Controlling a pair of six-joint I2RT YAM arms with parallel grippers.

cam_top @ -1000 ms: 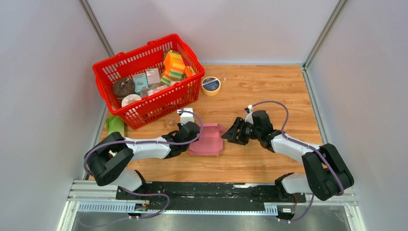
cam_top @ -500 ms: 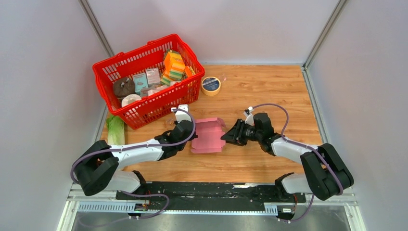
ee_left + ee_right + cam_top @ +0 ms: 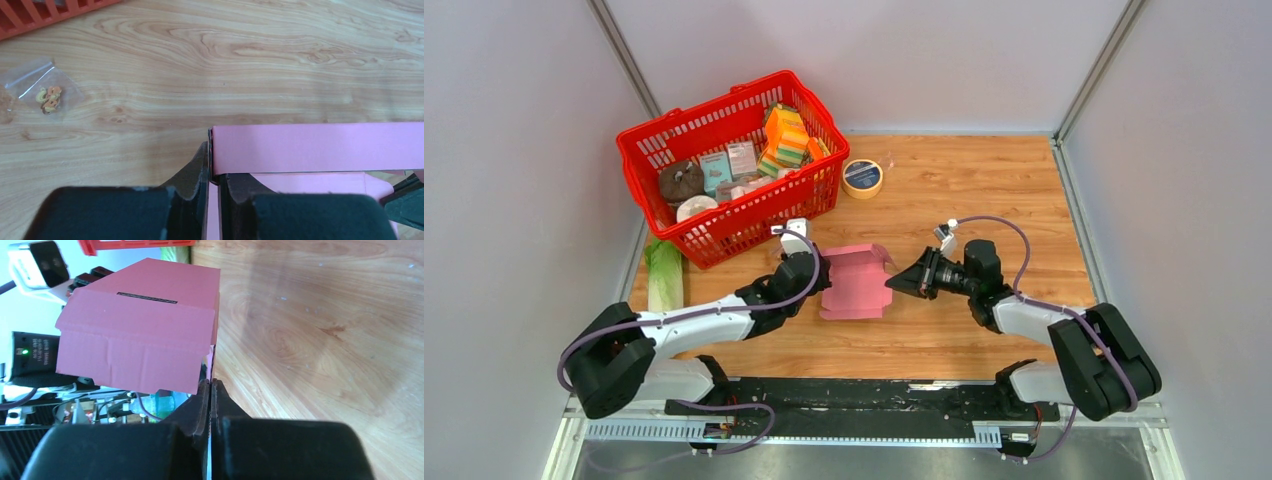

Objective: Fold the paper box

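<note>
The pink paper box point(image 3: 856, 283) is partly folded and sits between my two grippers at the middle of the wooden table. My left gripper point(image 3: 816, 277) is shut on the box's left wall; in the left wrist view that gripper point(image 3: 214, 167) pinches the card where the long pink panel point(image 3: 315, 147) ends. My right gripper point(image 3: 892, 284) is shut on the box's right edge. In the right wrist view a thin pink edge runs down between that gripper's point(image 3: 211, 386) closed fingers, with the box's creased flap point(image 3: 135, 337) above it.
A red basket point(image 3: 656, 138) full of packs and cartons stands at the back left. A yellow tape roll point(image 3: 863, 177) lies beside it. A green vegetable point(image 3: 664, 276) lies by the left wall. A small clear bag point(image 3: 46, 94) lies on the wood point(image 3: 984, 180).
My right gripper has gone from open to shut on the box's right edge. The left arm has risen a little with the box, uncovering more of the green vegetable.
</note>
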